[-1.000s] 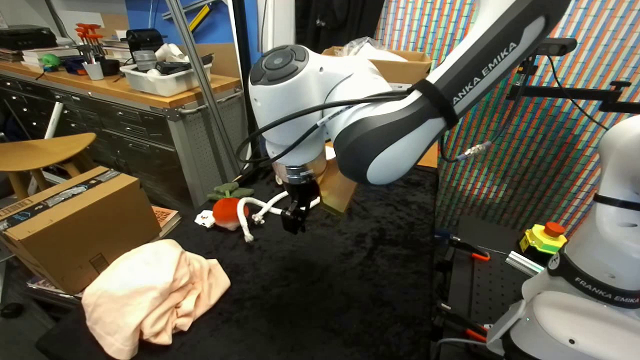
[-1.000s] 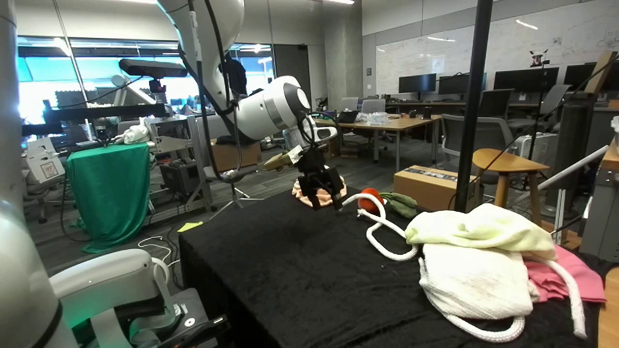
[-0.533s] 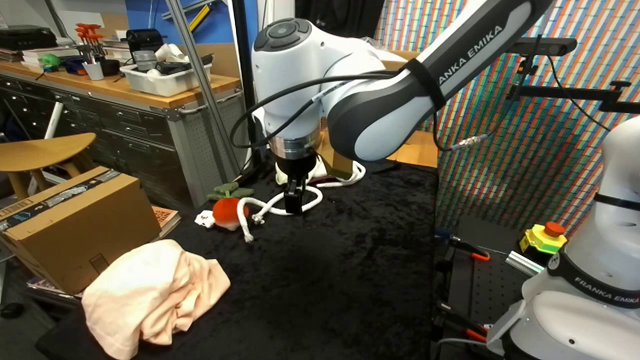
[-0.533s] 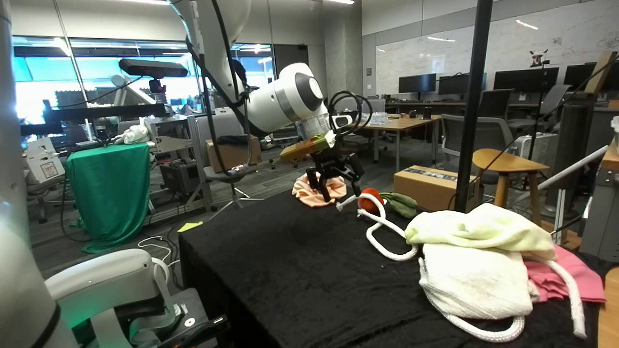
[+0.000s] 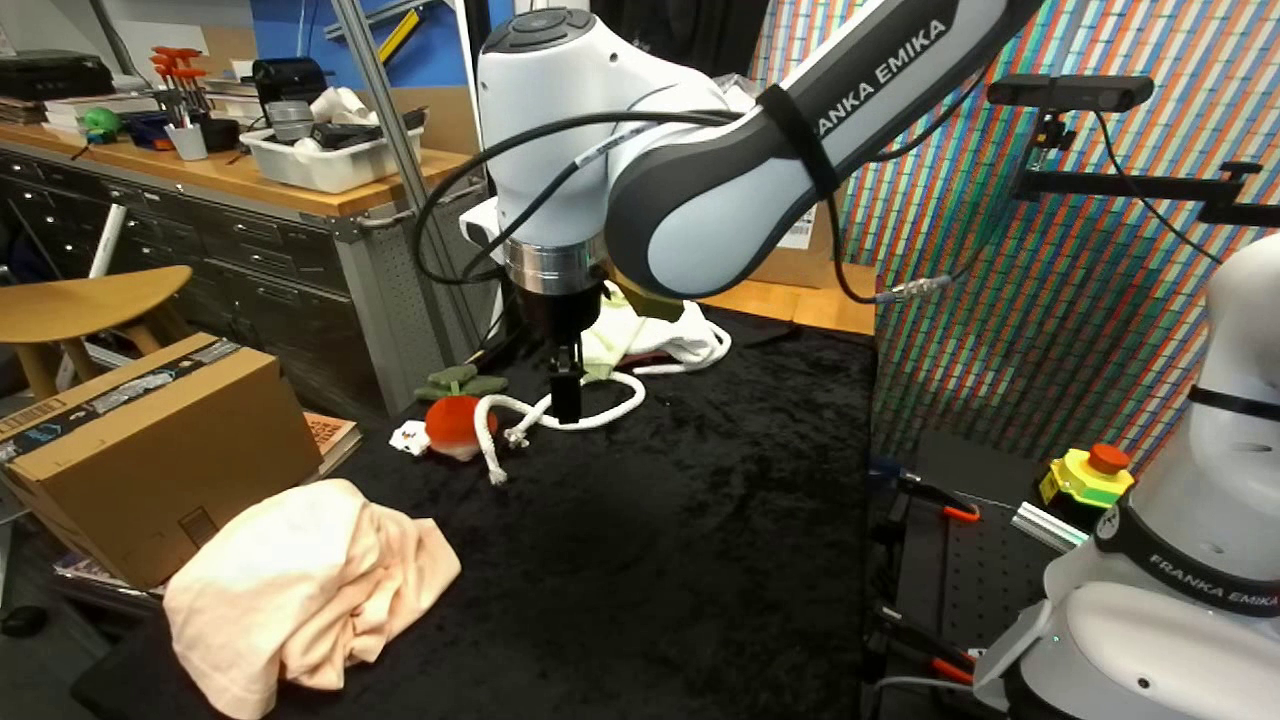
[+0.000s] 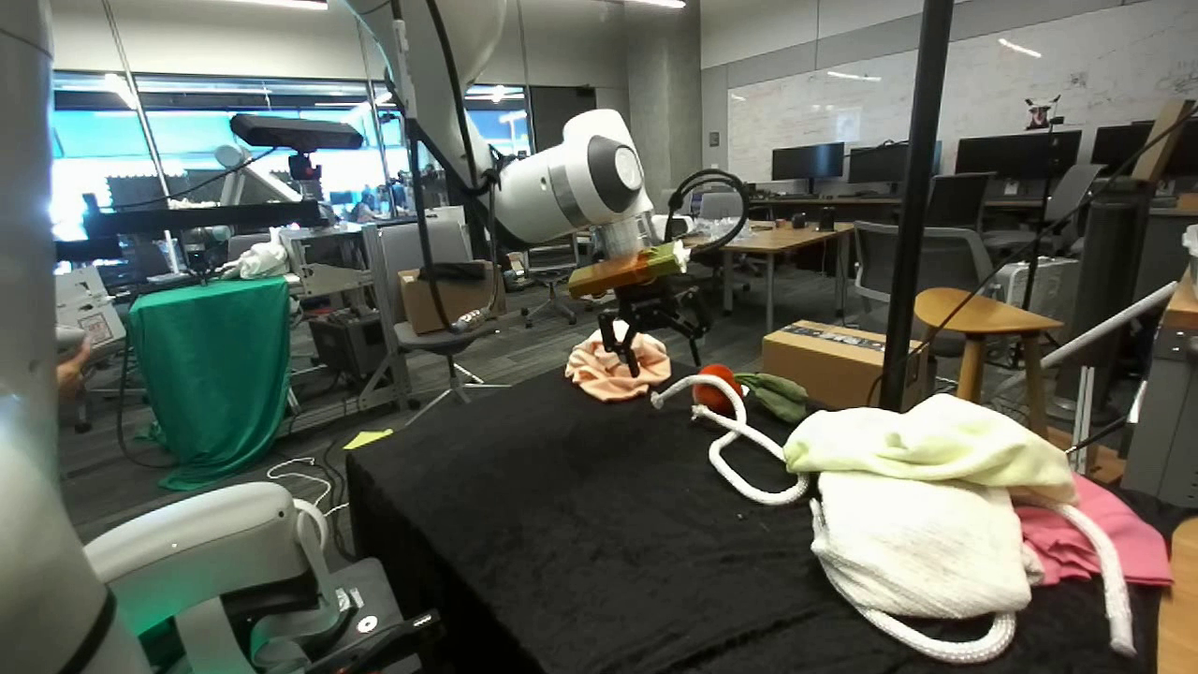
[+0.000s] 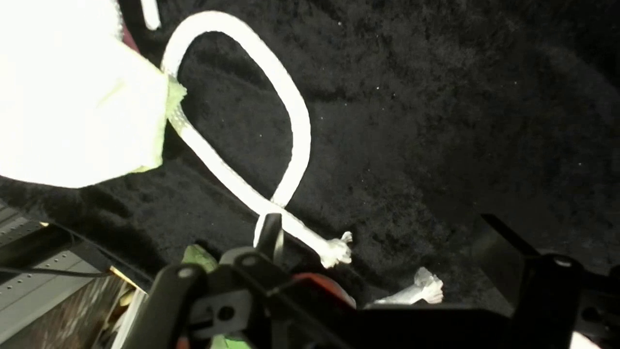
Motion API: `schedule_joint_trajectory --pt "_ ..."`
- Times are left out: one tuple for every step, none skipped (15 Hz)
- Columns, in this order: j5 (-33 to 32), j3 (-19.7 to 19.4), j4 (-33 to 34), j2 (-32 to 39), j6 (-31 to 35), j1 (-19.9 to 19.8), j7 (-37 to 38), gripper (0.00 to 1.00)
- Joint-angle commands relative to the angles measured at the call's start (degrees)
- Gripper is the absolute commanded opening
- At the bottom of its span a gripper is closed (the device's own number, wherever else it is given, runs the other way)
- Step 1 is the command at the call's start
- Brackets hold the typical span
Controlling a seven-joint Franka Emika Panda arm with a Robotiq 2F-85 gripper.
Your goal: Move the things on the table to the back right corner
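My gripper [image 7: 380,220] stands open above the black table [image 5: 700,560], nothing between its fingers. In the wrist view its left finger [image 7: 270,237] overlaps the white rope [image 7: 296,116], whose loop lies on the fabric. Beside the rope sits the red round object [image 5: 455,425] with green leaves, partly hidden by the gripper in the wrist view. A peach cloth [image 5: 310,590] lies bunched at an edge. At the opposite end are a yellowish-white cloth [image 6: 927,440], a white cloth [image 6: 922,548] and a pink cloth [image 6: 1090,534], heaped. Which corner is the back right one I cannot tell.
A cardboard box [image 5: 150,460] stands low beside the table, near the peach cloth. A black upright pole [image 6: 917,187] rises behind the heap in an exterior view. The grey workbench [image 5: 410,280] is close to the table's side.
The gripper has risen and shifted, left in one exterior view and right in the other, and has turned so its spread fingers show. Cloths, rope and red object have not moved.
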Motion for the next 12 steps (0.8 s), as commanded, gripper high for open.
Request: schedule_joint_trajectory --pt "3.36 1.09 6.32 4.42 -0.88 -1.85 -9.27 1.0" --pt "3.84 1.02 7.87 5.65 -1.29 -2.13 -11.2 1.0" --pt "4.15 0.98 9.29 6.8 -1.72 -2.39 -12.84 1.0" --pt "4.33 0.92 10.63 7.93 -2.11 -2.66 -14.16 1.0" --pt "4.43 0.88 12.05 9.18 -2.43 -2.98 -15.57 1.0" --pt "4.45 0.82 13.36 10.39 -2.77 -3.25 -16.63 1.0" --pt "4.66 0.89 14.43 11.3 -3.17 -3.57 -17.79 1.0" --pt "4.9 0.99 15.54 12.38 -3.7 -3.92 -19.04 1.0" --pt "5.0 1.01 16.6 13.39 -4.12 -4.15 -19.97 1.0" --pt "5.27 1.06 17.47 14.28 -4.48 -4.37 -21.01 1.0" --pt "5.64 1.18 18.35 15.16 -4.99 -4.63 -22.14 1.0" --pt "5.83 1.17 19.01 15.93 -5.18 -4.78 -22.78 1.0"
